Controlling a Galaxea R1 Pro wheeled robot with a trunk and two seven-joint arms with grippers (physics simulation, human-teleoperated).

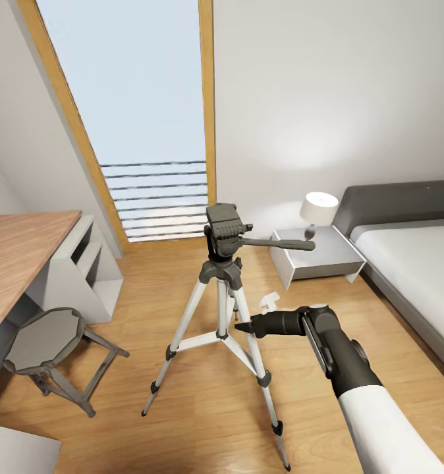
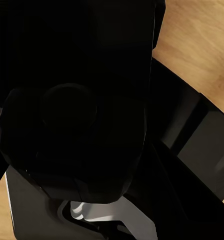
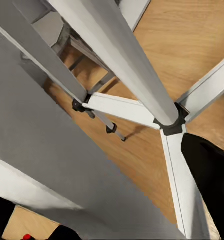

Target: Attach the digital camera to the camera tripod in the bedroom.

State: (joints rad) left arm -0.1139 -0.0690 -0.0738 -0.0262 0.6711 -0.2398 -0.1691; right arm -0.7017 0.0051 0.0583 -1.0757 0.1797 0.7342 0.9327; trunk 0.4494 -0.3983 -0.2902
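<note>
The camera tripod (image 1: pixel 220 289) stands on the wood floor in the middle of the bedroom, silver legs spread, with its dark grey pan head (image 1: pixel 222 227) and long side handle (image 1: pixel 281 244) on top. My right gripper (image 1: pixel 243 326) reaches in from the lower right and sits against the tripod's near leg, above the leg brace hub (image 3: pixel 169 122). A tripod leg (image 3: pixel 82 165) crosses the right wrist view very close up and hides the gap between the fingers. A dark shape with a red dot (image 3: pixel 27 236) peeks out at that view's edge, perhaps the digital camera. The left wrist view shows dark, blurred robot parts (image 2: pixel 77 120).
A grey round stool (image 1: pixel 47 345) stands at the left beside a wood-topped desk (image 1: pixel 18 257) and a white shelf (image 1: pixel 90 270). A nightstand (image 1: pixel 314 260) with a lamp (image 1: pixel 317 210) and a bed (image 1: pixel 419 270) are at the right. A tall window (image 1: pixel 149 118) is behind the tripod.
</note>
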